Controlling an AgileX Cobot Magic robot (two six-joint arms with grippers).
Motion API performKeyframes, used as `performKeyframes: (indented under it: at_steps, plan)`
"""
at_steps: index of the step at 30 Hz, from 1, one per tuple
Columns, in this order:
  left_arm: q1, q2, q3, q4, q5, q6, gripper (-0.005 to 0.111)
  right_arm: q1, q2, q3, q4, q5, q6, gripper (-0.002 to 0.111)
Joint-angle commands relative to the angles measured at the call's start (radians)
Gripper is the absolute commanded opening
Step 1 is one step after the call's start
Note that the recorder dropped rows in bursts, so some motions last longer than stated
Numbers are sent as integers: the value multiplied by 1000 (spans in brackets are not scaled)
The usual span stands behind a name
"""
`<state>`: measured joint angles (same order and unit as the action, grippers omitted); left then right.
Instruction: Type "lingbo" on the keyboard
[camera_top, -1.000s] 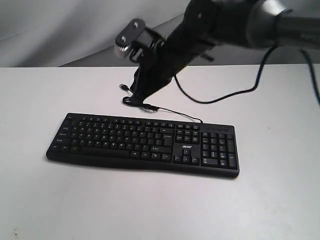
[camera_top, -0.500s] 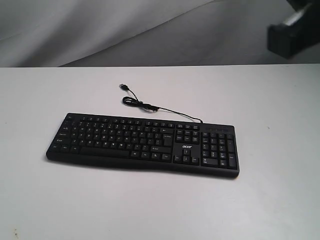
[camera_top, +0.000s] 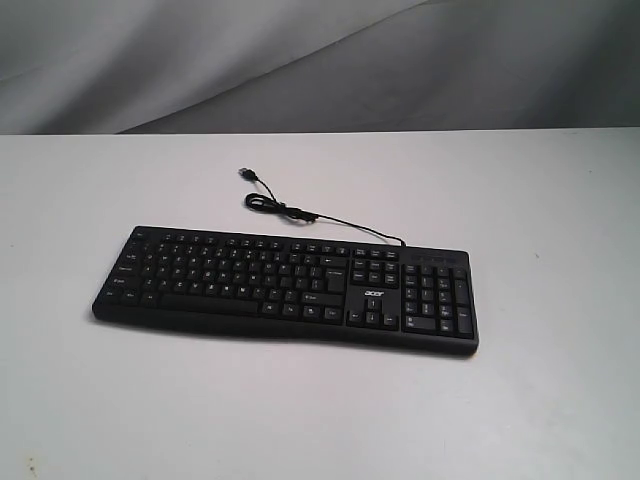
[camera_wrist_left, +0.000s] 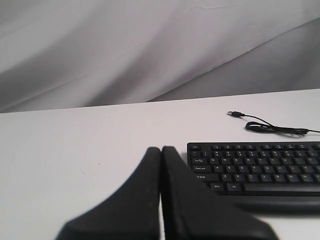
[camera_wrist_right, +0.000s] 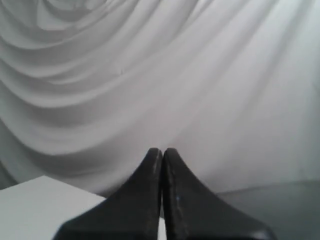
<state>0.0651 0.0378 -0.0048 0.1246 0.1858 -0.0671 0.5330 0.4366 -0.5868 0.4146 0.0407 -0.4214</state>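
The long black keyboard (camera_top: 285, 288) with white legends and an acer logo lies across the middle of the white table (camera_top: 120, 400). Its thin black USB cable (camera_top: 300, 214) curls behind it, plug end loose. Neither arm shows in the exterior view. In the left wrist view my left gripper (camera_wrist_left: 161, 150) is shut with nothing in it, and the keyboard (camera_wrist_left: 260, 167) lies just beside its tips, at the Esc corner. In the right wrist view my right gripper (camera_wrist_right: 162, 151) is shut on nothing, pointing at the cloth backdrop, with no keyboard in sight.
A grey draped cloth (camera_top: 300, 60) hangs behind the table. A corner of the white table (camera_wrist_right: 35, 205) shows below the right gripper. The cable plug (camera_wrist_left: 234, 114) lies on the bare table beyond the keyboard.
The right arm, which hung over the cable behind the keyboard a second ago, has swung up and off to the right, out of the exterior view. The keyboard has not moved.
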Motion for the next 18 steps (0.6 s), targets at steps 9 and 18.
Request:
performKeyframes:
  at_steps: [9,18]
  plan:
    - [-7,1,5,0,-2,-2,1,-414,-292,399,-24,106,246,0]
    - [-7,1,5,0,-2,-2,1,-508,-437,499,-146,114,276,0]
